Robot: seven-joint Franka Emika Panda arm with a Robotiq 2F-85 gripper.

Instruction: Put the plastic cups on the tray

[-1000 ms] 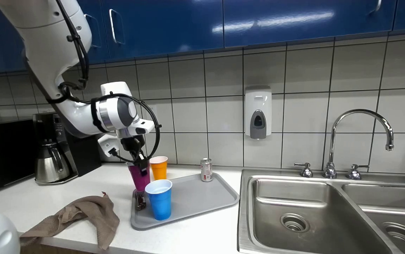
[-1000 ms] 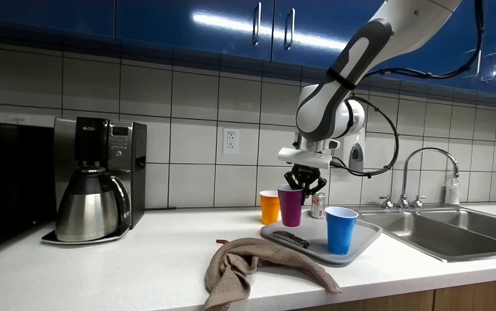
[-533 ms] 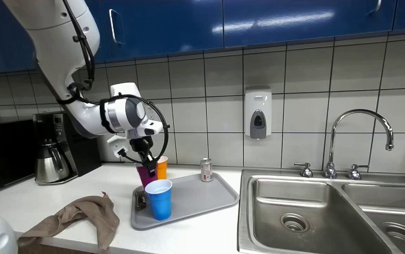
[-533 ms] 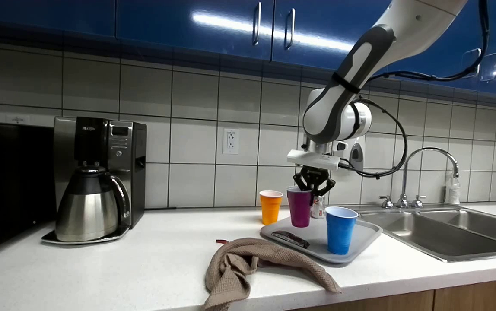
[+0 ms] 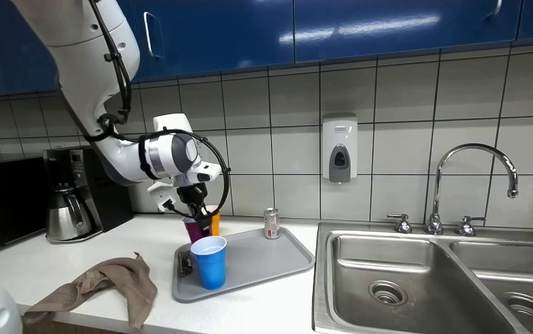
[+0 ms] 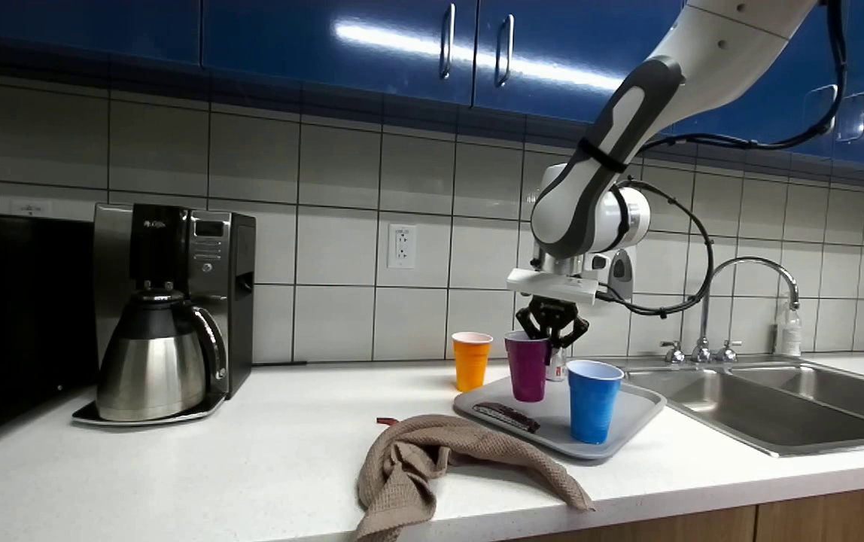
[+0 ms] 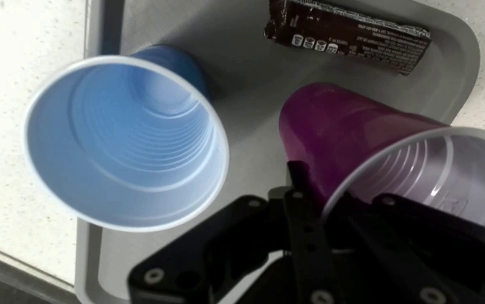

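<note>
right now, i'm gripping the tapered magenta-purple plastic cup (image 6: 525, 370) by its rim with the black two-fingered end effector (image 6: 549, 349), one finger sitting outside the wall, the other reaching inside. i'm holding it over the flat, low-rimmed grey tray (image 5: 266, 260), and i'm unable to tell whether its base is touching. the tapered blue plastic cup (image 6: 594, 406) is standing upright on that tray, while the tapered orange plastic cup (image 6: 470, 363) is standing just beyond its far rim, apparently on the white desk (image 6: 274, 467). so i'm judging the step in hand to be placing the purple cup; next i'm needing to let its base settle flat, clear of the brown-wrapped bar (image 7: 348, 38), then loosen and rise straight up. in an exterior view the blue cup (image 5: 211, 264) is masking the purple one's base. in the wrist view the inner fingertip is disappearing inside the cup, and the orange cup is showing only as a sliver at the edge.
</note>
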